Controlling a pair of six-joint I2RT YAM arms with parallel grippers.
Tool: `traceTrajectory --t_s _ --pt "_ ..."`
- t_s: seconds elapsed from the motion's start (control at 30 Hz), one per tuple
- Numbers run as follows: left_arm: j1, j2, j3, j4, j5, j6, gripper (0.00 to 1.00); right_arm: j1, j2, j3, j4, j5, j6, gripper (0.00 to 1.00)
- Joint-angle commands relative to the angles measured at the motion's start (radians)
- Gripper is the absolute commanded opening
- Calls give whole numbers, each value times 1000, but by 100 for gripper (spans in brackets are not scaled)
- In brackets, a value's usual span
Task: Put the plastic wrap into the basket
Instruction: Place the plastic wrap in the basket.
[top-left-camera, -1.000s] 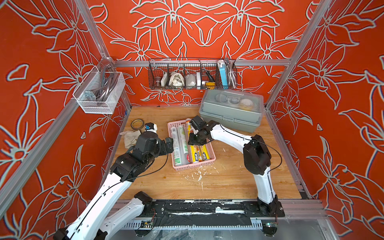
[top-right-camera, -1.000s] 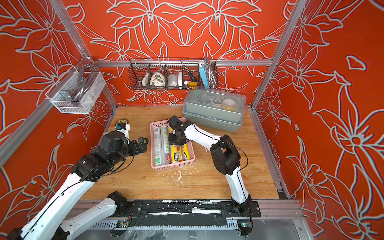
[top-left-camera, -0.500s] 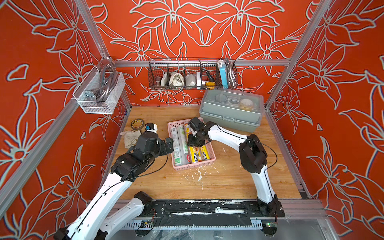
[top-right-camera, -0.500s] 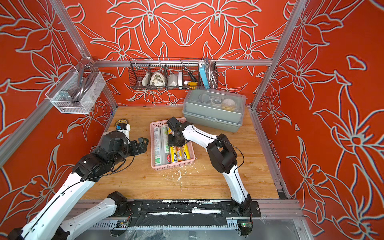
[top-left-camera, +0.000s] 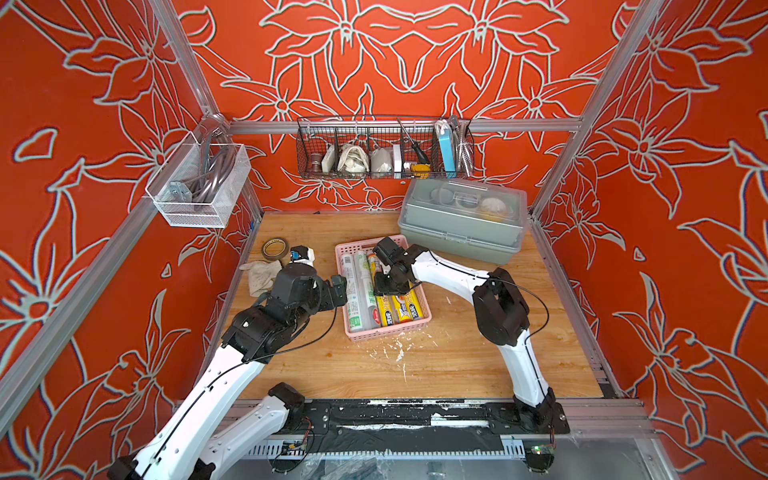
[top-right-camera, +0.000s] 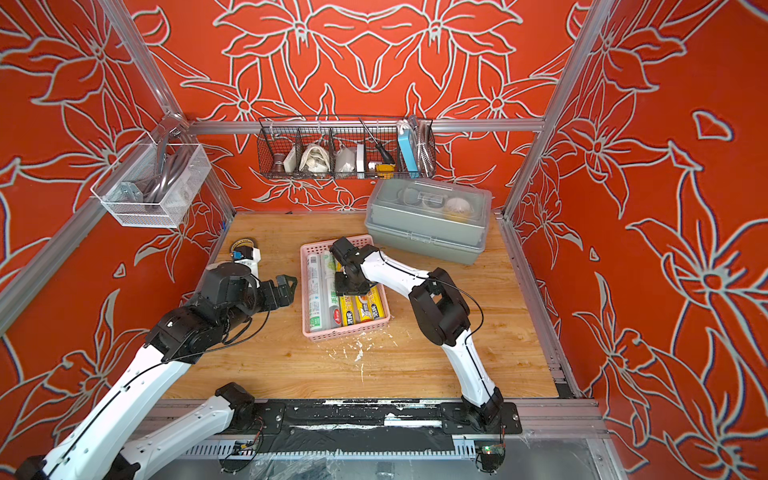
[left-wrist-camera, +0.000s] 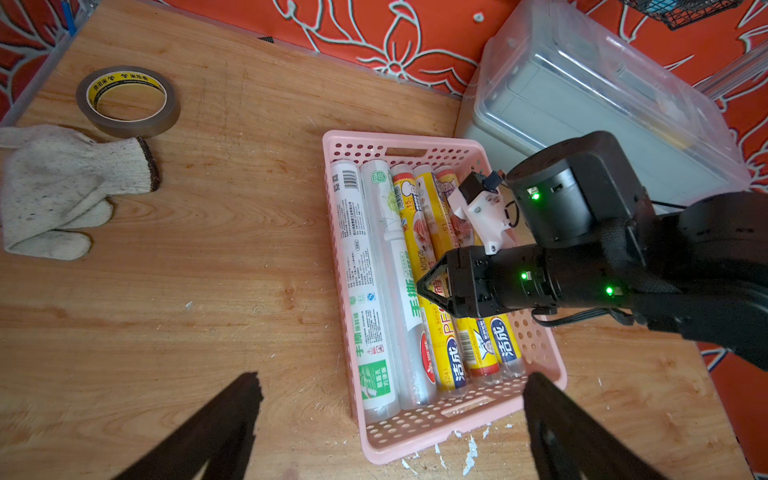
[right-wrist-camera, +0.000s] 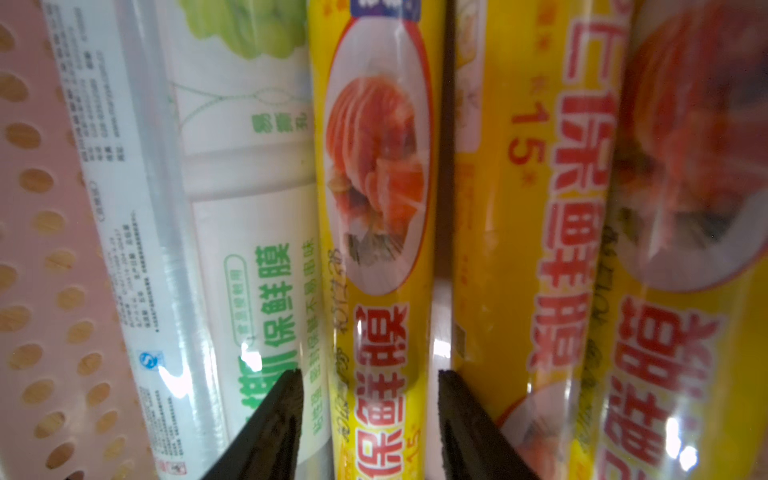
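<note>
- basket (top-left-camera: 388, 332): pink, perforated, on the wooden table (top-left-camera: 436, 365) near centre; its far right corner just beside the grey lidded box (top-left-camera: 461, 232)
- plastic wrap: all five rolls lie side by side inside the basket, lengthwise; two white-green rolls (left-wrist-camera: 365, 291) on the left arm's side, three yellow rolls (left-wrist-camera: 473, 345) on the right arm's side; blue ends of the yellow ones point to the near rim
- right gripper (right-wrist-camera: 368, 419): down in the basket, over the yellow roll next to the white ones (right-wrist-camera: 374, 208); fingers (right-wrist-camera: 270, 428) straddle that roll, one tip in the gap toward the white roll, the other in the gap toward the next yellow roll; jaws narrow, roughly roll-width; cannot tell whether the pads press the roll or stand just off it
- same gripper in both top views (top-left-camera: 390, 286) (top-right-camera: 353, 286): wrist pitched down over mid-basket, hiding the rolls' middle
- left gripper (left-wrist-camera: 390, 415): jaws wide apart, nothing between them; hovers just outside the basket's left wall, above the table; in a top view (top-right-camera: 286, 291) clearly apart from the basket
- elsewhere on the table: brown tape ring (left-wrist-camera: 126, 102) and white knit glove (left-wrist-camera: 62, 187) at the far left, near each other, well apart from the basket
- white flecks (top-left-camera: 395, 353) on the wood by the basket's near rim
</note>
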Motion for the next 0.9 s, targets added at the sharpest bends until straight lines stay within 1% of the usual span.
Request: traceTrajectory --t_s 0.0,0.3,0.47,0.57,0.63,0.7,0.73,0.8,0.87 --pt "7 -13 -5 8 0 5 98 0 -34 32 -76 70 -30 56" --pt "9 -11 -1 18 -10 21 98 -1 -161 52 -126 154 -95 56" --pt "13 5 9 50 -60 57 98 -2 -301 -35 -67 277 -151 56" --pt "16 24 20 80 -106 100 98 -6 -381 -92 -37 346 -195 56" --pt "20 48 49 89 -143 143 98 -12 -443 -152 2 402 -241 56" --pt "26 63 62 117 -167 194 98 -20 -514 -257 83 450 -294 56" --pt "30 64 56 146 -172 224 98 -31 -553 -313 128 471 -313 59" --pt "41 57 19 221 -173 284 98 -59 -620 -420 201 489 -346 62" --pt "49 46 -35 301 -193 316 98 -91 -671 -506 246 526 -362 65"
